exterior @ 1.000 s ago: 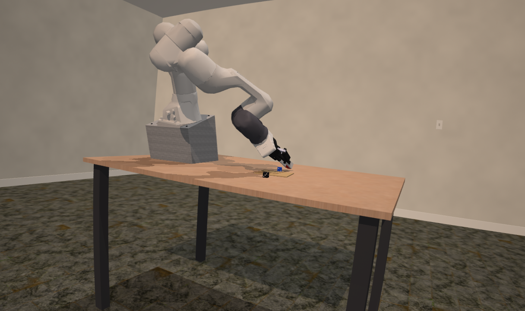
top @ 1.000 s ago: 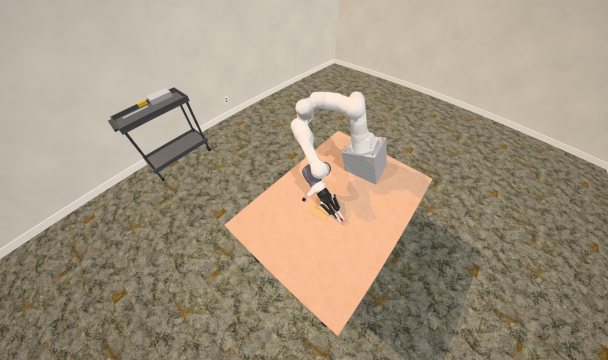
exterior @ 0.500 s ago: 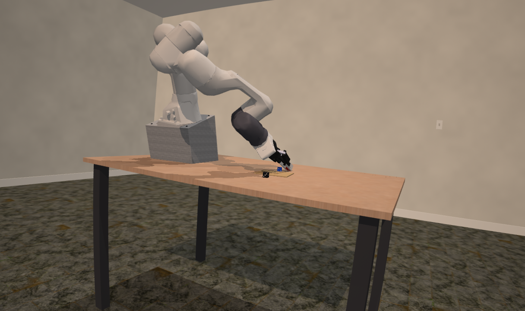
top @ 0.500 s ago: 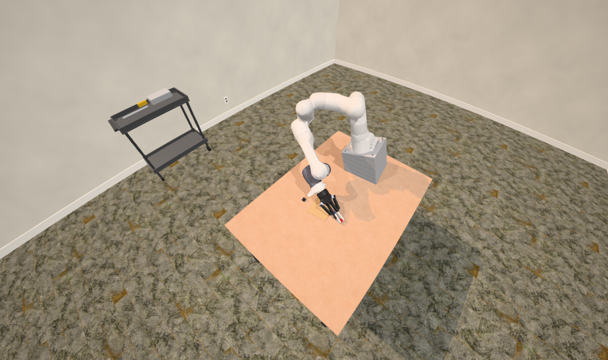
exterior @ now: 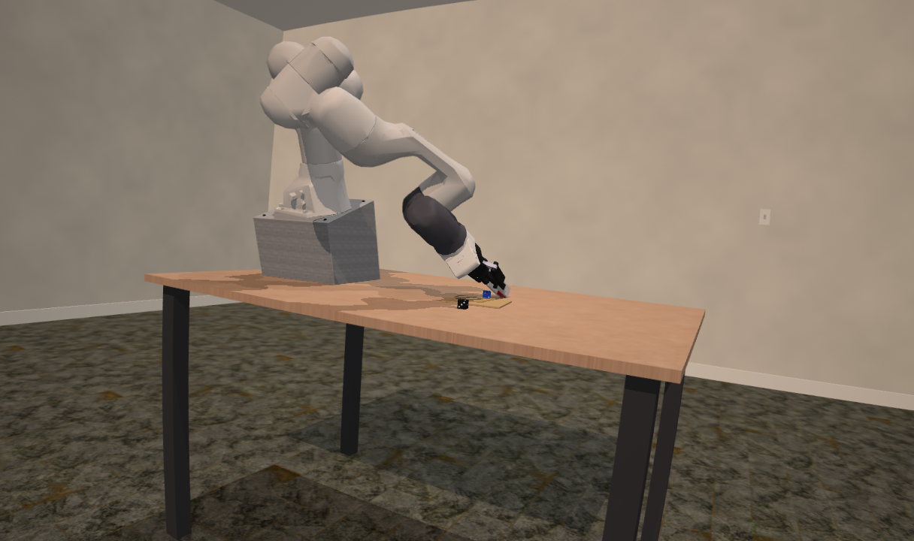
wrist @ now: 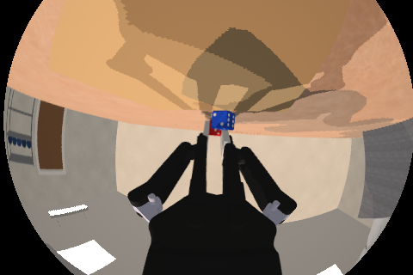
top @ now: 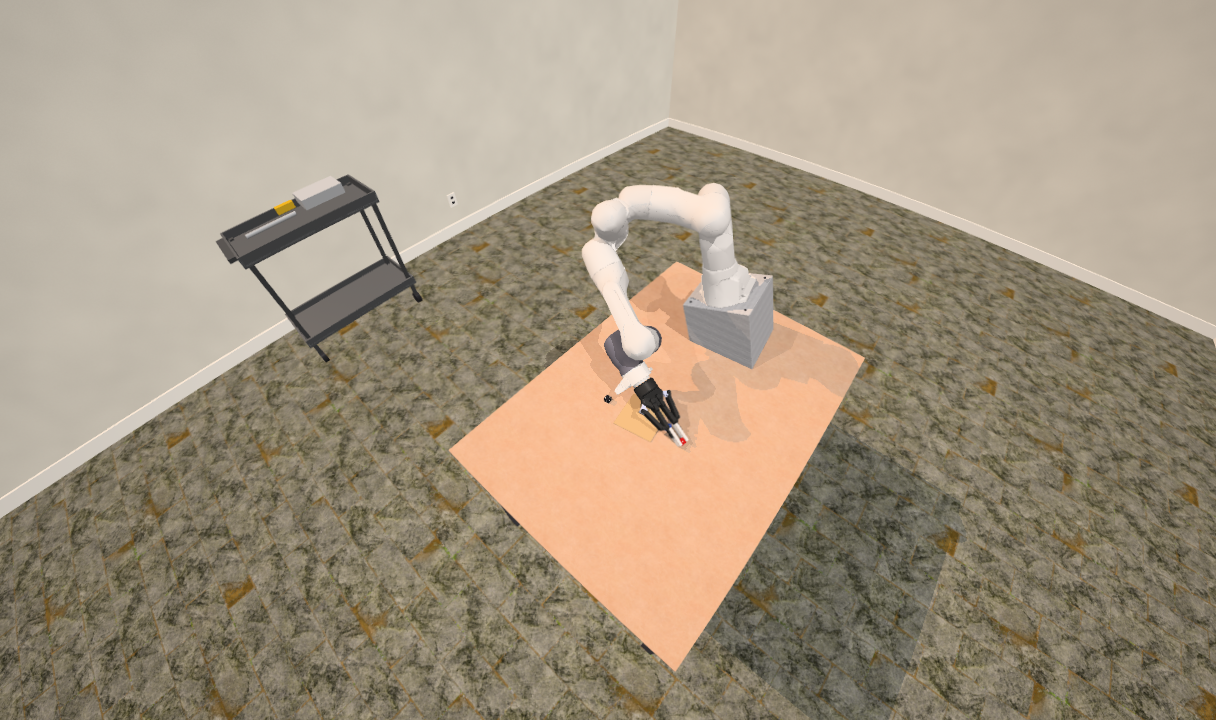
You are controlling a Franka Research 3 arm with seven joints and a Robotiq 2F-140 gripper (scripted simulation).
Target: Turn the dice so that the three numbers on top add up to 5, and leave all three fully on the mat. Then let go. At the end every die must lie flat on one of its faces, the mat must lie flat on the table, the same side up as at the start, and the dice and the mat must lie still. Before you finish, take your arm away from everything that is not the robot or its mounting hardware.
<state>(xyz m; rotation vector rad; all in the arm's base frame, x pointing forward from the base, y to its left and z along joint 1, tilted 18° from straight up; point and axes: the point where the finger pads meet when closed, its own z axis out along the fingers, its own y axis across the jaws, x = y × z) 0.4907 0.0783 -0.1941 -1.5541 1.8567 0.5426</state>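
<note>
Pincer (wrist: 217,139) narrow, pinching the red die (wrist: 216,131) at the fingertips. Slants low over the table (top: 612,537), long axis aimed toward 5 o'clock in the top view. In that view the red die sits at the 4 o'clock end of the mat (top: 632,426); cannot tell whether it touches down or hangs just above.

Dice counted: three — one red, one blue, one black. Cubes, so no long axis to report. Top faces not readable in any view; white pips visible on the blue die (wrist: 223,120) in the wrist view but too small to count.

In the wrist view the blue die lies in front of the red one, toward 12 o'clock, touching or nearly so. In the exterior view it shows just at 9 o'clock of the fingertips, over the mat. Hidden under the pincer in the top view.

Black die (exterior: 462,303) near the mat's 10 o'clock corner in the top view, well apart from the other two — cannot tell if on the mat or just off it.

One mat, tan, thin, flat on the table, partly covered by the pincer and its shadow; outline hard to make out, long axis unclear.

One grey pedestal (top: 748,344) at the table's 1 o'clock corner; one dark cart (top: 263,243) by the wall at 10 o'clock.
</note>
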